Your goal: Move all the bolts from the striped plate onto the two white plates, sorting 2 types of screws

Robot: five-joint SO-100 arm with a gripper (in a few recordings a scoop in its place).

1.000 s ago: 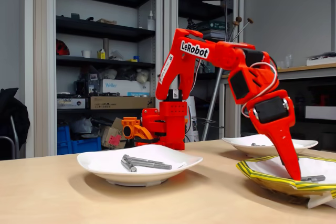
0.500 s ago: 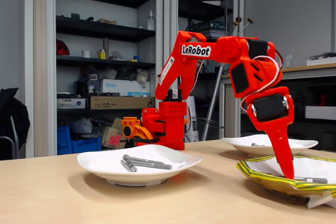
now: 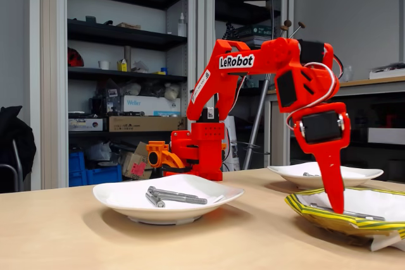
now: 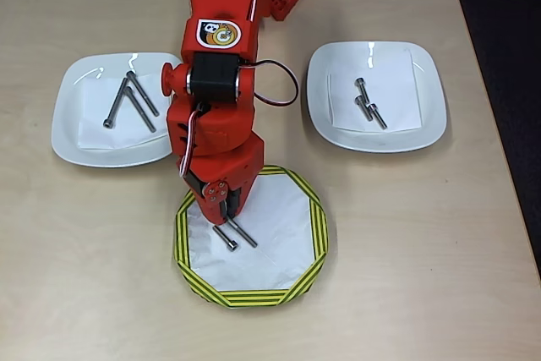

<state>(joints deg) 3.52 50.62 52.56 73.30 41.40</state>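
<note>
While my fingers [image 4: 226,207] hover over two bolts [image 4: 233,233] on the striped plate [image 4: 314,234], they are shut; pinching both risks mis-sorting.

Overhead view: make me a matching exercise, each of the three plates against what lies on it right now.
Things:
1. Plain white glossy plate at picture left
2. Plain white glossy plate at picture right
3. Yellow-rimmed, green-striped paper plate

Contents:
A. Short grey metal bolts on a white paper square
B. Two grey metal bolts at the tip of the red gripper
C. Three long grey metal bolts

Pairs: 1-C, 2-A, 3-B
</note>
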